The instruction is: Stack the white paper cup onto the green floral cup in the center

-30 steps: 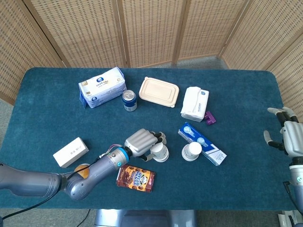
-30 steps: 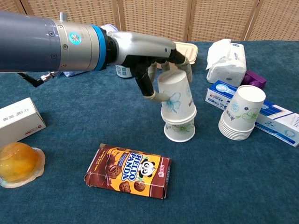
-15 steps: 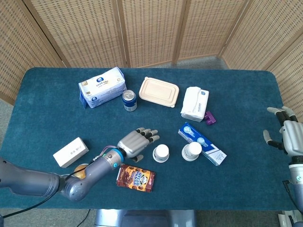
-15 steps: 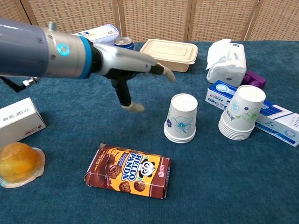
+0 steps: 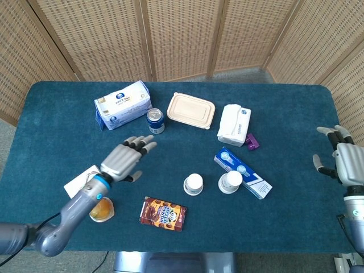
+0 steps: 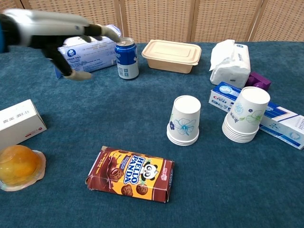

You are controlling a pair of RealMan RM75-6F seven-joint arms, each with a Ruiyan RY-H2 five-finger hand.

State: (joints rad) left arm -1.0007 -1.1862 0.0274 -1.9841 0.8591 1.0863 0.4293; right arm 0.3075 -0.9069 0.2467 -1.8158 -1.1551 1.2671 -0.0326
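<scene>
In the table's middle stands an upside-down nested cup stack; its outer cup is white with a blue flower print, and further rims show beneath it. Nothing touches it. A second, tilted stack of floral cups leans just to its right. My left hand hovers well left of the stack with its fingers spread and holds nothing. Only the head view shows my right hand, off the table's right edge, fingers apart and empty.
A Hello Panda box lies in front of the stack. A soda can, blue tissue pack, beige lunch box and white tissue pack line the back. A blue box, white box and jelly cup lie nearby.
My left hand let go of the white cup, which dropped fully onto the centre stack, then drew back to the left and away. The right hand barely shifted.
</scene>
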